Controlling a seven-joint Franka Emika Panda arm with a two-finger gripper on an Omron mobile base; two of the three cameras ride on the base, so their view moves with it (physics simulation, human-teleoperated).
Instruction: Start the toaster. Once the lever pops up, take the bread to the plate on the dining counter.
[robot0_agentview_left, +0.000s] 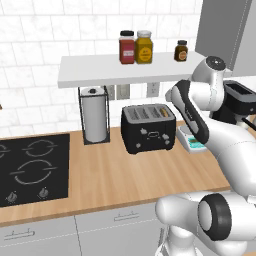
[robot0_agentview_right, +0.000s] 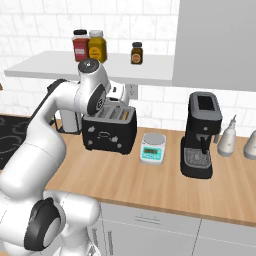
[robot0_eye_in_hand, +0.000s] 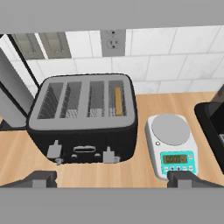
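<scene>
The black toaster (robot0_agentview_left: 148, 129) (robot0_agentview_right: 110, 127) (robot0_eye_in_hand: 83, 118) stands on the wood worktop against the tiled wall. A golden-brown slice of bread (robot0_eye_in_hand: 117, 101) sits on edge in its rightmost slot, and shows as a tan edge (robot0_agentview_left: 165, 112) in the left base view. Two grey levers (robot0_eye_in_hand: 54, 151) (robot0_eye_in_hand: 108, 155) stick out of the toaster's front. My gripper (robot0_eye_in_hand: 113, 179) hangs above and in front of the toaster, open wide, nothing between its fingers. The plate and the dining counter are out of view.
A white kitchen scale (robot0_eye_in_hand: 172, 142) (robot0_agentview_right: 152, 148) sits just right of the toaster, then a tall black coffee machine (robot0_agentview_right: 201, 135). A paper-towel holder (robot0_agentview_left: 95, 117) and black cooktop (robot0_agentview_left: 32, 167) lie left. A shelf with jars (robot0_agentview_left: 120, 70) overhangs the toaster.
</scene>
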